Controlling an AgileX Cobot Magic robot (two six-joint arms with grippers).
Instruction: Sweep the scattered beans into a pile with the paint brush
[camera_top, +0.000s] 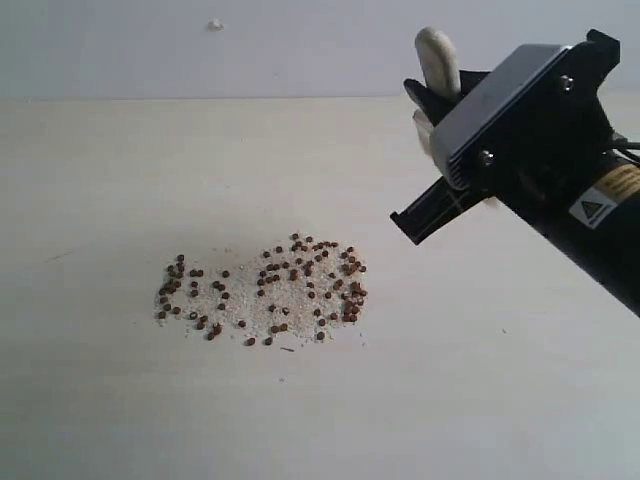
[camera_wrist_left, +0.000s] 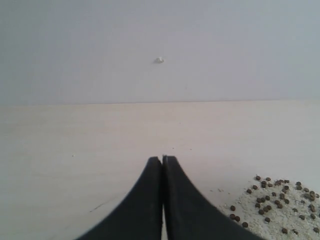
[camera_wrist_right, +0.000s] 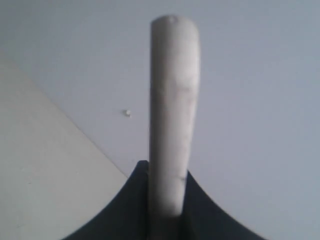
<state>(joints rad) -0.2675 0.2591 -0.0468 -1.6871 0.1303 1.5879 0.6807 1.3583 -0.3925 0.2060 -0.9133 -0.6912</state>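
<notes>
Step in hand: the brush is taken up, but no sweeping stroke is in contact.

The right gripper is clenched on the pale wooden handle of the paint brush. It holds the brush raised above the table, off to the right of the beans and apart from them. The right wrist view confirms the handle pinched between the two black jaws of the right gripper. The handle's rounded end stands clear above the grip. The metal band and bristles are hidden behind the gripper housing, so I cannot tell which way the bristles face.

The left gripper has its jaws pressed together on nothing. It sits well above the table with the beans near it.

The beans lie mid-table in a loose, wide patch mingled with whitish crumbs, and stragglers sit at its left end. In my judgement this is not a pile yet.

The next move calls for lowering the brush until the bristles meet the table just outside the patch. It should then draw inward with light pressure, since round beans will likely roll away if struck hard.
</notes>
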